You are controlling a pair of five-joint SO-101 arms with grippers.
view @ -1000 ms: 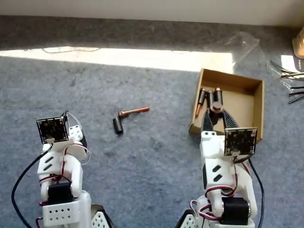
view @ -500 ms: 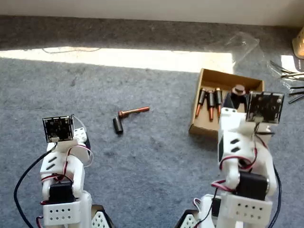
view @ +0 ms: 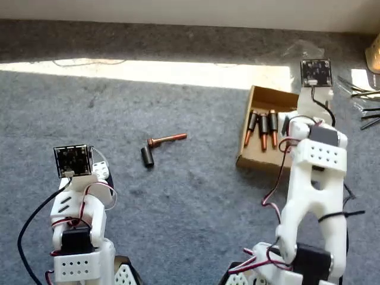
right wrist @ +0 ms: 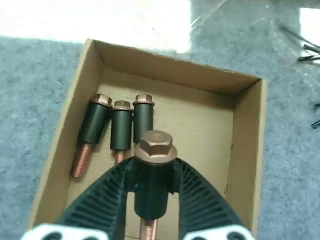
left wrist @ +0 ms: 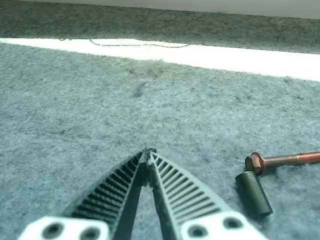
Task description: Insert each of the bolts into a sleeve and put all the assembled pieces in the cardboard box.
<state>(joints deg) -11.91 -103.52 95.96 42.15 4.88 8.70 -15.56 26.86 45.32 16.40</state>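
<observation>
Grey carpet [view: 196,196]: right gripper [right wrist: 152,169], pinching a sleeved bolt [right wrist: 155,148], now hangs over the box [right wrist: 245,150], up from its six o'clock edge; release looks next. Left gripper [left wrist: 148,153] is pressed together.

Daylight enters from the far side. A band of sunlight [view: 148,72] crosses the far part of the grey worktop [view: 196,202] and burns out to plain white. A smaller bright patch [view: 359,77] lies at the right edge. The rest of the worktop is in soft, even shade, and shadows there are faint. Inside the cardboard box [right wrist: 247,150] the far wall is darker than the floor. The copper head of the nearest bolt [right wrist: 155,146] carries a dull highlight.
</observation>
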